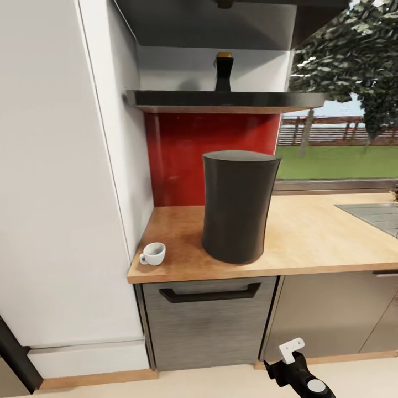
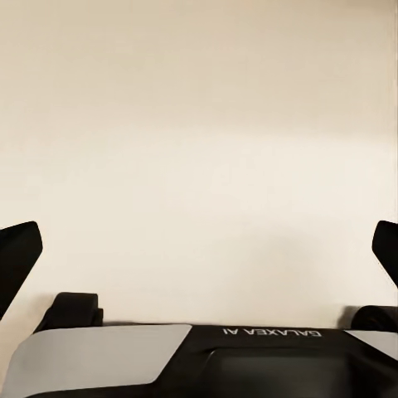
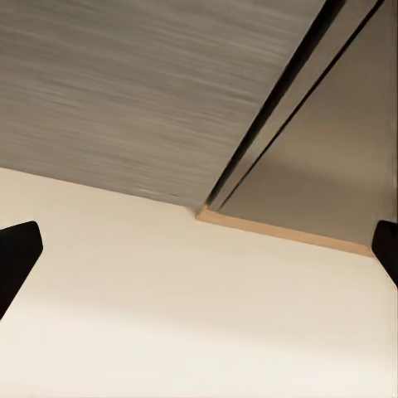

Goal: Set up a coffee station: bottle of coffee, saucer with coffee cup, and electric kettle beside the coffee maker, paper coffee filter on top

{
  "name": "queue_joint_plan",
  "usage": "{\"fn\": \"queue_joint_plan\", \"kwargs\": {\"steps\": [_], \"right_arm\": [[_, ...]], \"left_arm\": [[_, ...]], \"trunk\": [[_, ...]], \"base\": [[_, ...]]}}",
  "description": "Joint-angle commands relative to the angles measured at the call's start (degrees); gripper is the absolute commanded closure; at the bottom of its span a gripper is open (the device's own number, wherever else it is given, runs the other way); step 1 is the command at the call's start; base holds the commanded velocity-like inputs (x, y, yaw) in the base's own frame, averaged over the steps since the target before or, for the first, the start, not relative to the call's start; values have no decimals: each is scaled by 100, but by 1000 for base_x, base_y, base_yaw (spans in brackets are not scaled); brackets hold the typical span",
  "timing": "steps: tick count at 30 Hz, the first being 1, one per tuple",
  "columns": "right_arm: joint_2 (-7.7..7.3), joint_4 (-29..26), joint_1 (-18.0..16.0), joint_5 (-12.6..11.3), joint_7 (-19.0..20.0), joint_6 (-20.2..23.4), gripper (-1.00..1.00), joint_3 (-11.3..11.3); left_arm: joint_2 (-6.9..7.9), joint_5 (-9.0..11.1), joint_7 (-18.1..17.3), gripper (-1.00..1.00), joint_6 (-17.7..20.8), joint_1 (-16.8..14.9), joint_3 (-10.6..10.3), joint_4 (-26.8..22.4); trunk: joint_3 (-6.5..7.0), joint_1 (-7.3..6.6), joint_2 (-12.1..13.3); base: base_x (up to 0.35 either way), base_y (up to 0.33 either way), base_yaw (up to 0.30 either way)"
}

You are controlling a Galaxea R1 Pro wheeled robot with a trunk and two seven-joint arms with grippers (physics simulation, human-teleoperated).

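Head view: coffee cup (image 1: 153, 254), seemingly empty.

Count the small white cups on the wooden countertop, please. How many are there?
1. The tiny white coffee cup with a loop handle stands near the front left corner of the light wood countertop, left of the tall matte black coffee maker, which may hide others.

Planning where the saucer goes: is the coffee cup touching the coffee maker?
Apart. In the head view the coffee cup sits near the countertop's front left corner, with a plain strip of bare wood between it and the coffee maker.
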Motion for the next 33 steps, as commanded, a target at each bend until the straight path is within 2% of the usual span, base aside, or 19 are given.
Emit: {"fn": "queue_joint_plan", "kwargs": {"steps": [1, 33], "right_arm": [[-4, -9, -2, 58, 16, 23, -100, 9], [-3, 11, -2, 58, 13, -3, -100, 27]], "left_arm": [[-9, 45, -22, -100, 47, 2, 31, -17], [-16, 46, -22, -100, 43, 2, 31, -8]], "trunk": [[-6, 0, -3], [-6, 0, -3]], "base": [[0, -307, -3], [0, -309, 26]]}}
